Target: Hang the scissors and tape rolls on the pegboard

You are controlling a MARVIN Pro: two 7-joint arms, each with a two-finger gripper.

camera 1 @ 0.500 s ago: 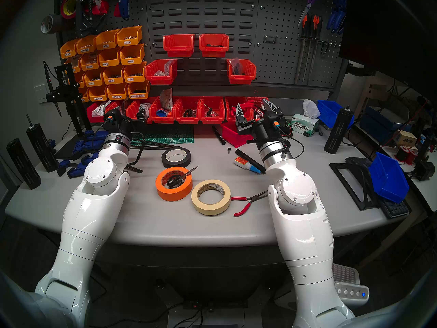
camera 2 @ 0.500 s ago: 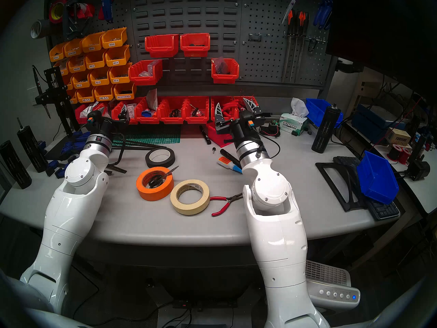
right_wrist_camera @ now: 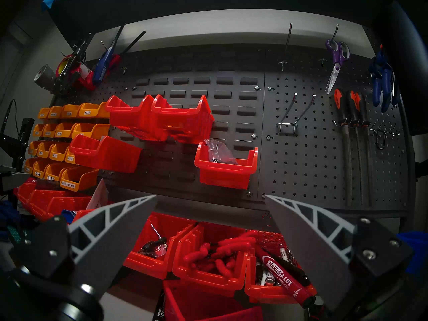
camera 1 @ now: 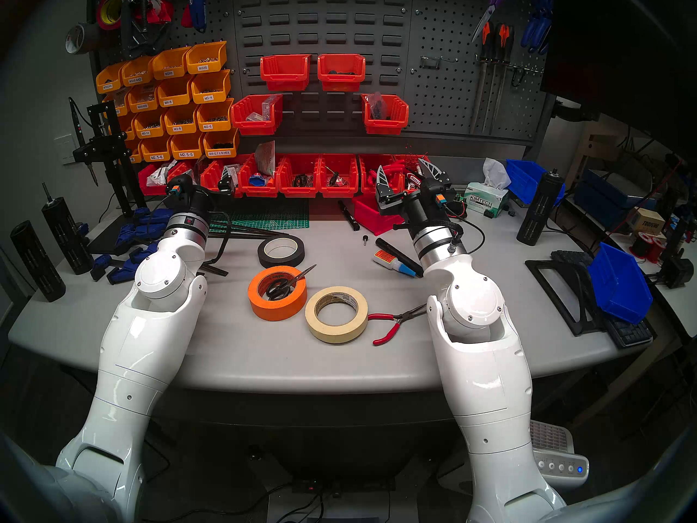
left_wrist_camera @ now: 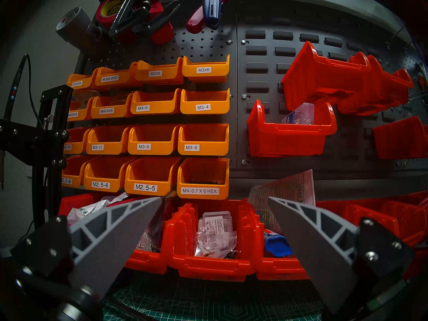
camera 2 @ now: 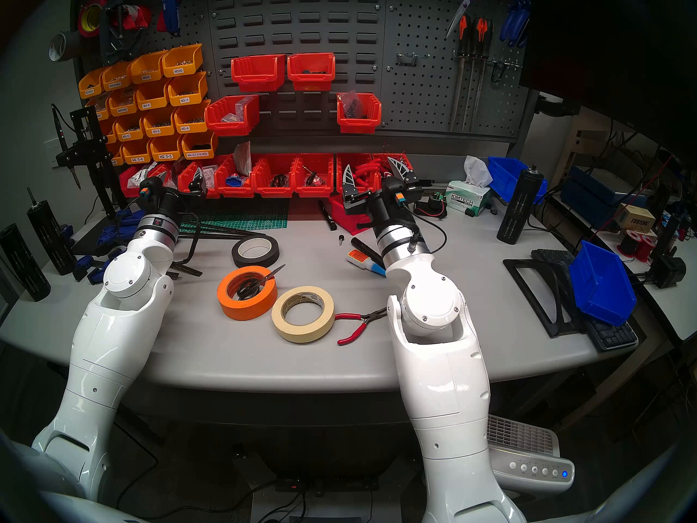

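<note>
Pegboard (camera 1: 445, 107) hooks hold tools; scissors (camera 1: 285, 283) handles sunk inside orange tape roll (camera 1: 277, 299).

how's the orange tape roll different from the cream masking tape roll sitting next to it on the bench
The orange tape roll is taller and wider-banded; the cream masking tape roll is slimmer and lower. The orange roll has the black-handled scissors lying in its core, blades poking over the rim; the cream roll's core is empty. The cream roll sits nearer the red-handled pliers. Both lie flat, side by side.
</note>
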